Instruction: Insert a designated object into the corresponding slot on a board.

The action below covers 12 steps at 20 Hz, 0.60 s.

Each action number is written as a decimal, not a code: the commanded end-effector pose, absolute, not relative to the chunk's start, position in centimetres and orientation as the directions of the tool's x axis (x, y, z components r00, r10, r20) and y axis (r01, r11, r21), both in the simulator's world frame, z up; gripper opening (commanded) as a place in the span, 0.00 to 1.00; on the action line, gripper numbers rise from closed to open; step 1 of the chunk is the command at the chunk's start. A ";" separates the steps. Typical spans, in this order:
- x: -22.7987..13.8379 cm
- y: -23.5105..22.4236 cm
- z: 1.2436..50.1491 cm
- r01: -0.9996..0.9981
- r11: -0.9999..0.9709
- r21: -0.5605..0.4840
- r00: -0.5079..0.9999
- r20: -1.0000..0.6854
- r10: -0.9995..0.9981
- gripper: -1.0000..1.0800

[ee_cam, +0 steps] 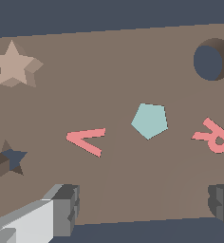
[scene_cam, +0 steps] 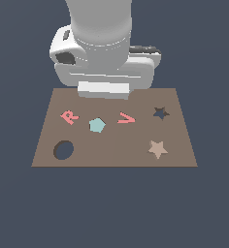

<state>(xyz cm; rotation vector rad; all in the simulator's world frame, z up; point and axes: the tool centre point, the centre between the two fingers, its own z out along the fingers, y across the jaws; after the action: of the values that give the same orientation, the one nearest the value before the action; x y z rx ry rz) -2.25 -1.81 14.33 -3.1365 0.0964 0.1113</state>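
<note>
the gripper (ee_cam: 142,209) was seen spread wide and empty while the tan star (scene_cam: 157,148), lying near the star slot (scene_cam: 160,113), was judged light, stiff, best pinched across opposite notches.

We see a pale grey, glossy arm (scene_cam: 101,24), a thick rounded cylinder ending in a boxy white hand block with a dark recess on one side. The gripper (ee_cam: 142,209) has light grey fingers (ee_cam: 61,209) tipped with darker, seemingly ribbed pads.
</note>
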 end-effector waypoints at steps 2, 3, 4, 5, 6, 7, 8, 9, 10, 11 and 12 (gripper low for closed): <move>-2.2 -1.8 14.3 -0.060 -0.998 0.001 0.996 -0.071 -0.060 0.96; -2.2 -1.8 14.3 -0.058 -0.998 0.000 0.996 -0.071 -0.058 0.96; -2.1 -1.7 14.2 -0.054 -0.999 0.000 0.996 -0.070 -0.053 0.96; -2.0 -1.7 14.2 -0.047 -0.999 0.000 0.996 -0.070 -0.047 0.96; -1.8 -1.6 14.1 -0.039 -0.999 0.000 0.997 -0.069 -0.039 0.96; -1.6 -1.5 14.0 -0.030 -1.000 -0.001 0.997 -0.069 -0.030 0.96; -1.4 -1.4 13.8 -0.018 -1.000 -0.001 0.998 -0.068 -0.018 0.96; -1.2 -1.3 13.7 -0.005 -1.000 -0.002 0.998 -0.067 -0.005 0.96; -0.9 -1.2 13.5 0.011 -1.000 -0.002 0.998 -0.066 0.011 0.96; -0.6 -1.0 13.3 0.028 -1.000 -0.003 0.998 -0.064 0.028 0.96; -0.2 -0.8 13.1 0.047 -0.999 -0.004 0.997 -0.063 0.047 0.96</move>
<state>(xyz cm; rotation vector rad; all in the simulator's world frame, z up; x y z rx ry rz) -0.66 -1.08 13.41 -3.1379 -0.0333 0.1011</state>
